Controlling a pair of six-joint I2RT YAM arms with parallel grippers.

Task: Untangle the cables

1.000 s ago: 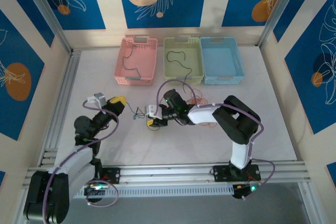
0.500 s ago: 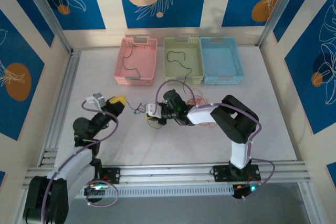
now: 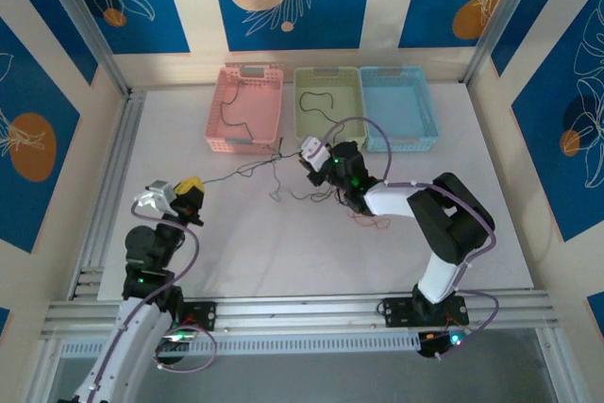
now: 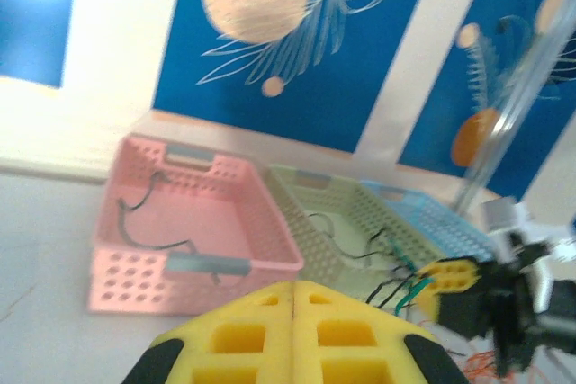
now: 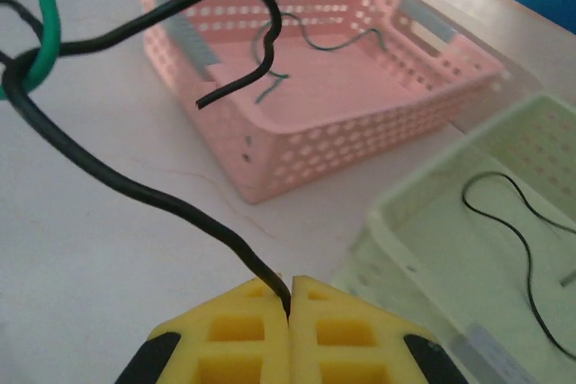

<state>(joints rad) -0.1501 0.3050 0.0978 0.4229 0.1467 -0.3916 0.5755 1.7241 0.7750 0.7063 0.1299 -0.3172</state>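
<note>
My right gripper (image 5: 290, 299) is shut on a black cable (image 5: 135, 188) that rises from its fingertips and loops through a green cable (image 5: 43, 38). From above, the right gripper (image 3: 307, 159) hangs just in front of the green basket (image 3: 351, 134). My left gripper (image 3: 196, 186) sits at the left, its yellow fingertips (image 4: 243, 308) pressed together. A thin dark cable (image 3: 236, 174) runs stretched from its tip to the knot of cables (image 3: 281, 169). Orange-red cable (image 3: 368, 217) lies loose under the right arm.
Three baskets stand in a row at the back: pink (image 3: 219, 110) with a dark cable in it, green with a black cable (image 3: 321, 106), and blue (image 3: 425, 110). A metal frame rail (image 3: 111, 186) runs along the left edge.
The right gripper has shut on the black cable and lifted it back and right, toward the green basket. The left arm has drawn back to the left, and the cables now stretch between them.
</note>
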